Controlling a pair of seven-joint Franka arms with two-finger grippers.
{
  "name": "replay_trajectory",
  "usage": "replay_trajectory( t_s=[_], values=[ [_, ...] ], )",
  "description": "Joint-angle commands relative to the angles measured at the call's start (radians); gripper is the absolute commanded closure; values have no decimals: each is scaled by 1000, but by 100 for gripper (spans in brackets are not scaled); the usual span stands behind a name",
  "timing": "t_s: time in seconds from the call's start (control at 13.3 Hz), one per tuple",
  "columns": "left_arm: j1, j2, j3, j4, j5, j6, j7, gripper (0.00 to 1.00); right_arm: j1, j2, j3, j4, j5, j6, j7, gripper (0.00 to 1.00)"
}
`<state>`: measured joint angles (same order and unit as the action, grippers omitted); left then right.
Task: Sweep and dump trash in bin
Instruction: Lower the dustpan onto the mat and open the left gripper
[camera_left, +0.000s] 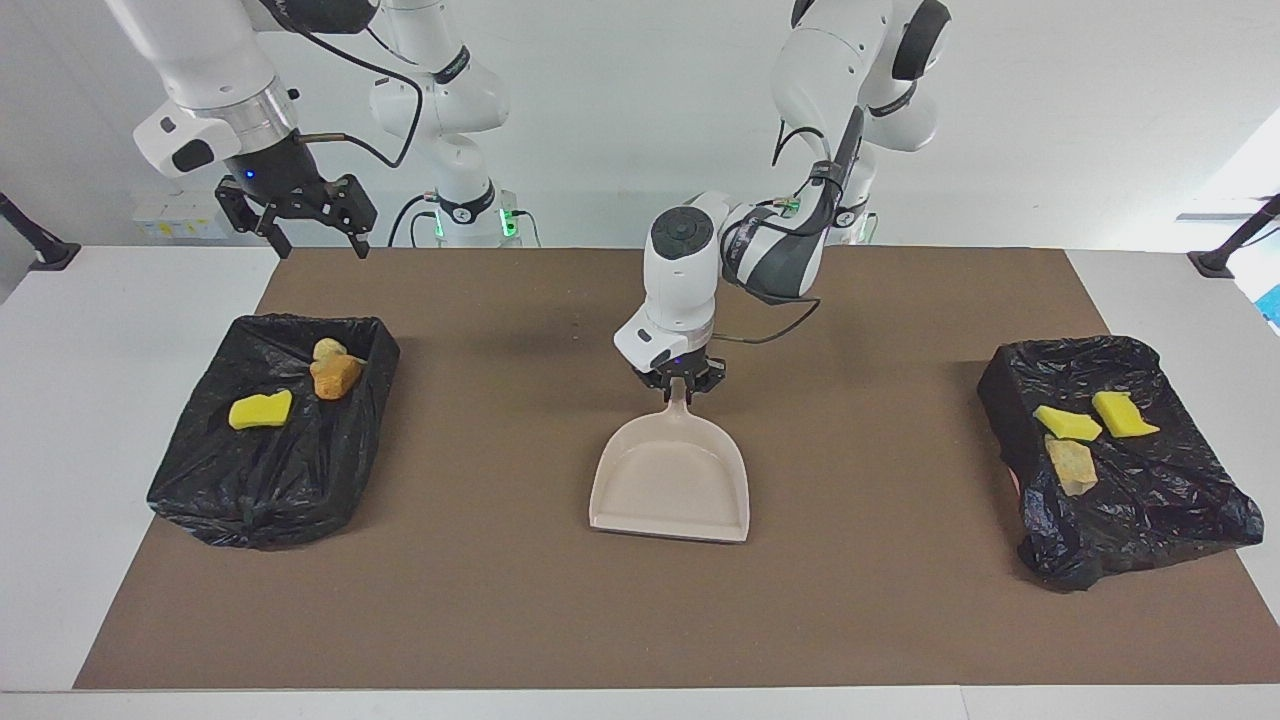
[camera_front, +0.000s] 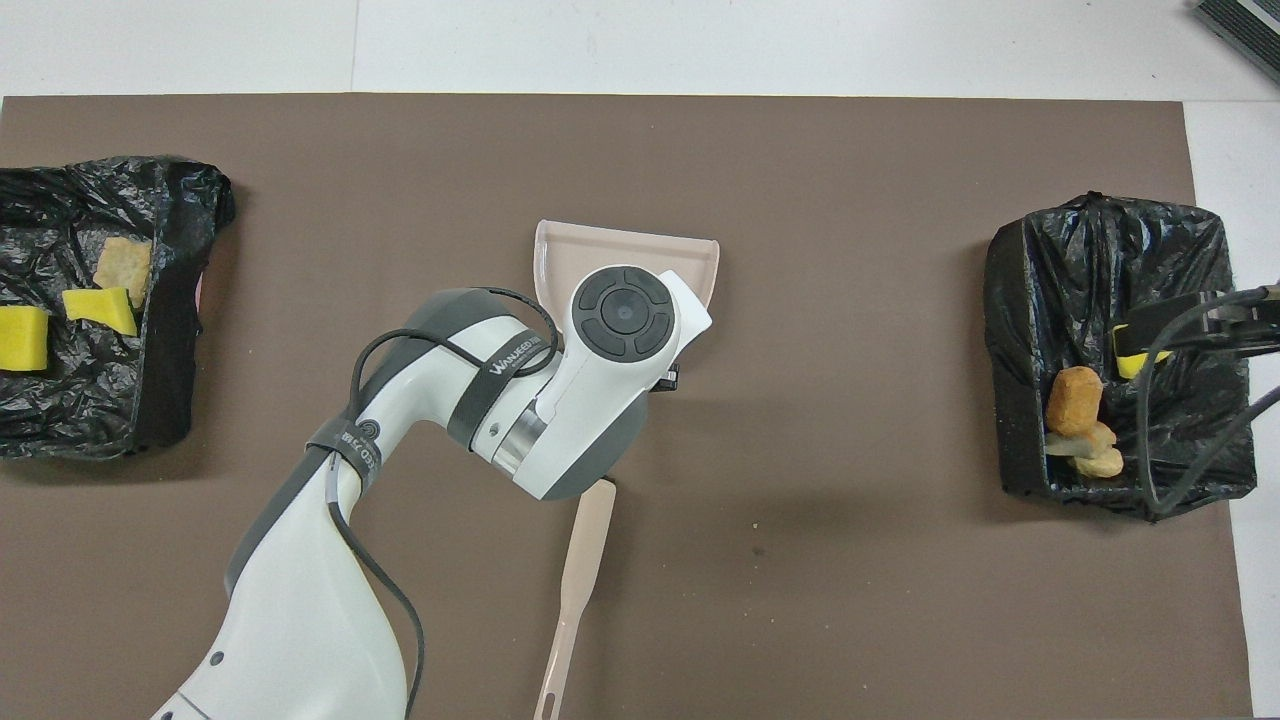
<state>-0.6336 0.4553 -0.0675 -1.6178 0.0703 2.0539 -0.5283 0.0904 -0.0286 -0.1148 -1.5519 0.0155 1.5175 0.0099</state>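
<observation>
Left claw low over the middle of the brown mat, pressed together on the handle of the beige dustpan. Pan lies flat on the mat, open mouth pointing away from the robots, handle toward them. In the overhead view the left arm's wrist covers most of the pan; only its open edge and corners show.

Right claw up in the air over the mat's edge at the right arm's end, above the black-lined bin there. Fingers spread, nothing between them. This arm waits.

Trash is all in the two bins, none on the mat, none in the pan, all well apart from the left claw.
- Bin at the right arm's end: one yellow spongy chunk, two orange-brown bread-like lumps touching each other, nearer the robots than the chunk. These lie below the right claw, not touching it.
- Bin at the left arm's end: two yellow chunks side by side, one tan lump just beside them, farther from the robots.

Beige brush lies on the mat, nearer the robots than the pan; its tip reaches under the left arm's wrist in the overhead view.
</observation>
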Motion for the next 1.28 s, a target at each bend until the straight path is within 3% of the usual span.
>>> replay_trajectory(
  t_s=[0.0,0.15,0.23,0.53,0.6,1.05,1.2],
  values=[
    [-11,-4,14,1,-14,8,-7,82,-8,-21,4,-27,12,13,4,0],
    [-11,-4,14,-1,-14,2,-7,78,-8,-21,4,-27,12,13,4,0],
    [-11,-6,14,-1,-14,2,-9,69,-8,-21,4,-27,12,13,4,0],
    [-1,-26,15,-4,-14,-17,-6,13,-8,-21,4,-25,12,13,4,0],
    [2,-43,17,-5,-14,-35,1,3,-8,-21,4,-27,12,13,4,0],
    [113,-243,28,-186,-4,-146,16,0,-8,-21,4,-25,12,13,4,0],
    [170,-352,28,-278,-4,-141,112,0,-8,-21,4,-27,12,13,4,0]
  ],
)
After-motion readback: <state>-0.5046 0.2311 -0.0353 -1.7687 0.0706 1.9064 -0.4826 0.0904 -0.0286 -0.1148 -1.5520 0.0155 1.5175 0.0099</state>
